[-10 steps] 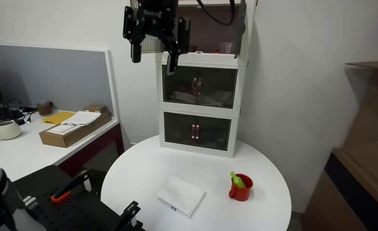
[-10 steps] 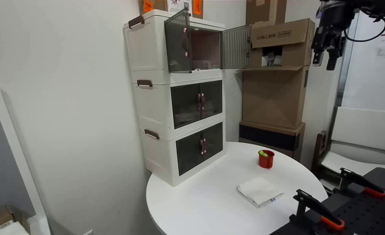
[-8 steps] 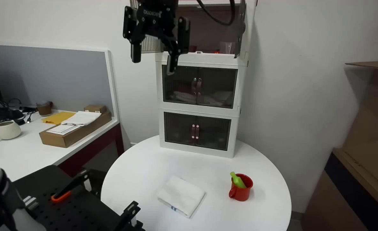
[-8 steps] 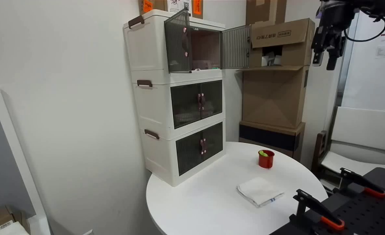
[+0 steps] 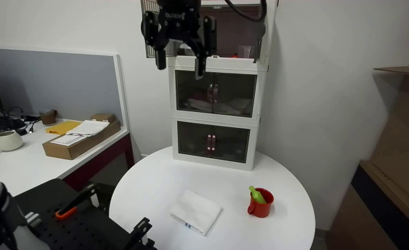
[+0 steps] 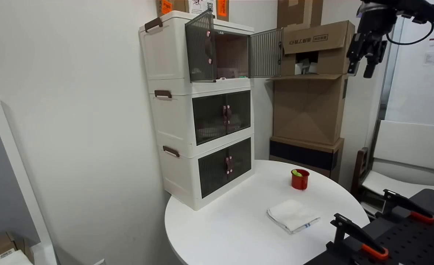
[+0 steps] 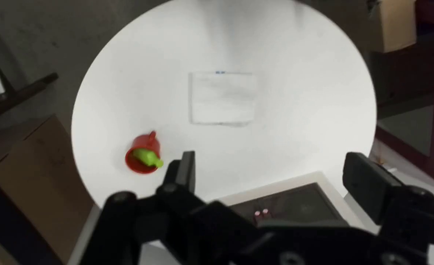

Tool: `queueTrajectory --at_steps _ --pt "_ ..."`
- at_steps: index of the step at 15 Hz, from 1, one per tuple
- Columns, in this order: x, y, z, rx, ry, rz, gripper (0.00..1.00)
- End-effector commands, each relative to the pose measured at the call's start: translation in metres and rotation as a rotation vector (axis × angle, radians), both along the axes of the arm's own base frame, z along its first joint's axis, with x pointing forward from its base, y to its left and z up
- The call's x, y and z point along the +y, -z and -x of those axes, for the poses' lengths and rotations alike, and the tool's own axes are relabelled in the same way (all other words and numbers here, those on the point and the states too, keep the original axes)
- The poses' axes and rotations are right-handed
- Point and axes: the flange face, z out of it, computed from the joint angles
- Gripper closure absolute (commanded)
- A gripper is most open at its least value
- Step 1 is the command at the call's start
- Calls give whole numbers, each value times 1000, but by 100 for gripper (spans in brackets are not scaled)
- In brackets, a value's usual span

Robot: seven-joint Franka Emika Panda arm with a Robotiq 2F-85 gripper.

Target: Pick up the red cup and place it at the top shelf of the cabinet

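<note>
The red cup stands upright on the round white table, with a green object leaning inside it. The cup also shows in an exterior view and at the left in the wrist view. The white cabinet stands at the table's back; it also shows in an exterior view. Its top shelf is open, its two ribbed doors swung outward. My gripper is open and empty, high above the table and well apart from the cup. It also shows in an exterior view and the wrist view.
A folded white cloth lies on the table beside the cup. A clear cup is in the top shelf. The open doors stick out. Cardboard boxes stand beside the table. Black clamps edge a dark platform.
My gripper has shifted a little, to the right in one exterior view and to the left in an exterior view showing the cabinet's side. It stays open. The cup and cabinet have not moved.
</note>
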Motion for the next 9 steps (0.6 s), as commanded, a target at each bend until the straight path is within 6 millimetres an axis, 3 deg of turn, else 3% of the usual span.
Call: queueTrajectory --at_steps 1,5,6,9 --pt "-10 15 -8 -163 51 98 0" --pt "-37 36 -19 -337 185 148 0" --pt "-48 40 -30 -369 230 158 0" --pt "-71 90 -43 -389 323 190 0"
